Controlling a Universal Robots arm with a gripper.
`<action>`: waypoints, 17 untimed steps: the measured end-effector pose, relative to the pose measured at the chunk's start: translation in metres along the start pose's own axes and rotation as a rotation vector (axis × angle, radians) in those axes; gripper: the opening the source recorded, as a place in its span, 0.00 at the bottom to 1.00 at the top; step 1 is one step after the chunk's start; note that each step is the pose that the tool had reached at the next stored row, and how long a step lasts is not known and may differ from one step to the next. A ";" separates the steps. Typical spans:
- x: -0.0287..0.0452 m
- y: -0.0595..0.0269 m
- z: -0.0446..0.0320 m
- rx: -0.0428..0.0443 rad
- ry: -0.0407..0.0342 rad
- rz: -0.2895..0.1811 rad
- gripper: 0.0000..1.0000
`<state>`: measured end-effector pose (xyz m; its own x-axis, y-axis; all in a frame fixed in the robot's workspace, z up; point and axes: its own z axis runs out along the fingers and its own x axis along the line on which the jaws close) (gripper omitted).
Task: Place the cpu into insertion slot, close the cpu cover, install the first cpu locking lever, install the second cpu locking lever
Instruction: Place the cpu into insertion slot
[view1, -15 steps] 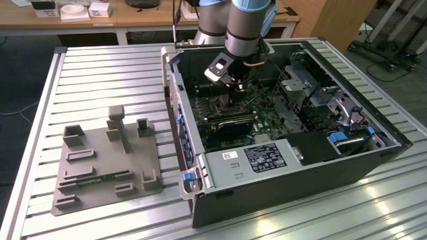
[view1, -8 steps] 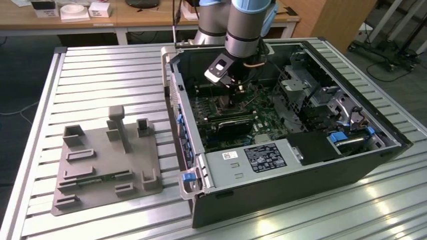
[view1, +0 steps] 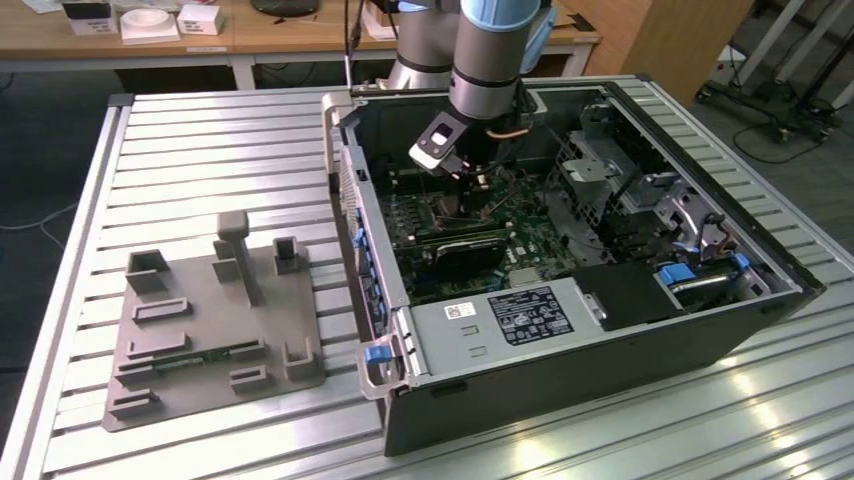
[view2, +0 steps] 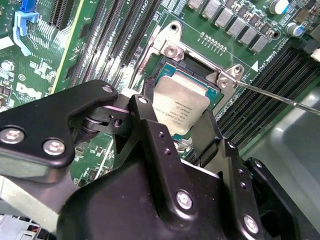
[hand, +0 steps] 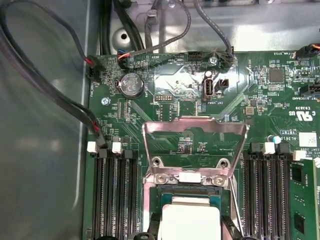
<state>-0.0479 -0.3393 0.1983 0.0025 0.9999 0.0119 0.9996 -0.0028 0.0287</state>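
The cpu (view2: 181, 104), a small square chip with a pale silver top, sits between my gripper's (view2: 176, 117) two black fingers (view2: 145, 117), which are shut on its opposite edges. It hangs level and just over the insertion slot (view2: 167, 75), whose metal rim shows around it. In the first wrist view the cpu (hand: 190, 220) is over the same slot (hand: 190, 192). Beyond it the cpu cover (hand: 195, 121), a thin silver frame, is swung open and lies back over the green board. In the exterior view my gripper (view1: 467, 172) reaches down inside the open computer case (view1: 587, 350).
Long black memory slots (hand: 114, 195) flank the socket on both sides. A thin metal lever rod (view2: 280, 96) sticks out beside the socket. Cables (hand: 75, 110) run along the case wall. A grey fixture plate (view1: 214, 320) lies on the slatted table at the exterior view's left.
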 end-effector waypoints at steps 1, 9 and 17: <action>0.0000 0.0000 0.0000 0.0001 -0.0002 -0.001 0.54; 0.0000 0.0002 0.0015 0.0002 -0.0039 -0.011 0.54; 0.0000 0.0006 0.0028 0.0001 -0.0039 -0.006 0.54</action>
<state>-0.0472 -0.3393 0.1955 -0.0033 1.0000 0.0078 0.9996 0.0031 0.0287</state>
